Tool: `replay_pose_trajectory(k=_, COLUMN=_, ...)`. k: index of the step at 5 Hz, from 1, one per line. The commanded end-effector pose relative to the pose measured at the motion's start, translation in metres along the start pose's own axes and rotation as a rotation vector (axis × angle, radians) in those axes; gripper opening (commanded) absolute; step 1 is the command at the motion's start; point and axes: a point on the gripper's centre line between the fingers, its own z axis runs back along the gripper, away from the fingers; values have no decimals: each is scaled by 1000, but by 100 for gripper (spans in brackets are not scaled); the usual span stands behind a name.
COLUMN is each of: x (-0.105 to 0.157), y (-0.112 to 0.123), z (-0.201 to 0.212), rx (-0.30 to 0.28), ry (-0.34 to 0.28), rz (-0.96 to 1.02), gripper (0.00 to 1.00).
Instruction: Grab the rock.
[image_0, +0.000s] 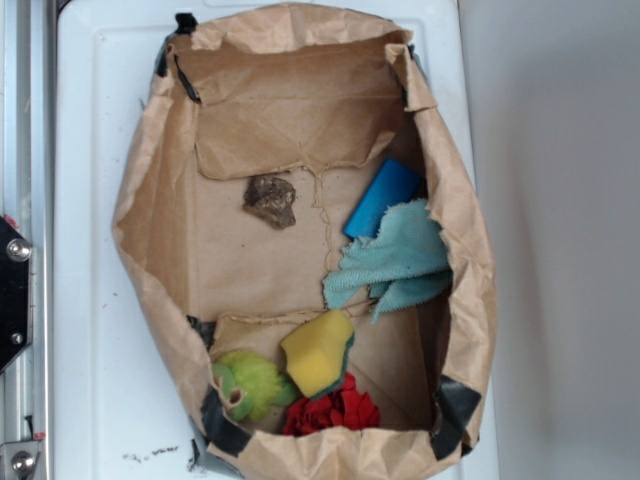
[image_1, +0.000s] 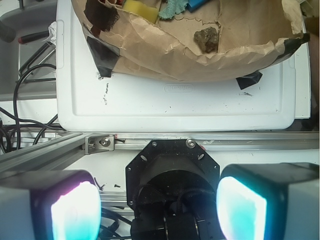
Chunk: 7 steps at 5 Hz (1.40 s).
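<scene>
The rock (image_0: 270, 201) lies on the floor of the cut-down paper bag (image_0: 150, 230), in the far half as the exterior view frames it, just below the folded inner flap and clear of every other item. The blue block (image_0: 383, 196) and the teal cloth (image_0: 395, 260) sit to one side of it; the yellow sponge (image_0: 318, 352), the fuzzy green ball (image_0: 250, 385) and the red item (image_0: 335, 410) are grouped at the opposite end, well apart from it. In the wrist view the gripper (image_1: 159, 207) is spread wide, with both pads (image_1: 74, 210) at the bottom corners of the frame and nothing between them. The rock (image_1: 206, 39) appears far ahead of the pads, beyond the aluminium rail (image_1: 150, 142), the white tray rim (image_1: 175, 107) and the near bag wall, and offset toward the right pad. The coming move therefore calls for travel forward over the bag wall with a small rightward correction, then descent. The rock's long axis appears to run diagonally in the exterior view (the outline is irregular, so this is approximate); closing across the shorter dimension looks preferable.
</scene>
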Motion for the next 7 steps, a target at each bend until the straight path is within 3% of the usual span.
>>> replay_pose_trajectory(k=1, x=0, y=0, z=0, rx=0, ry=0, rz=0, gripper=100)
replay_pose_trajectory(k=2, x=38, y=-5, z=-12, rx=-9, ry=-3, rz=26, gripper=100)
replay_pose_trajectory(k=3, x=68, y=8, z=-20, rx=-53, ry=-60, rz=-58, gripper=100)
replay_pose_trajectory(k=5, x=98, y=39, z=-44, rx=-79, ry=-150, rz=-183, gripper=100)
replay_pose_trajectory(k=7, x=122, y=54, z=-66, rx=-58, ry=-114, rz=-158, gripper=100)
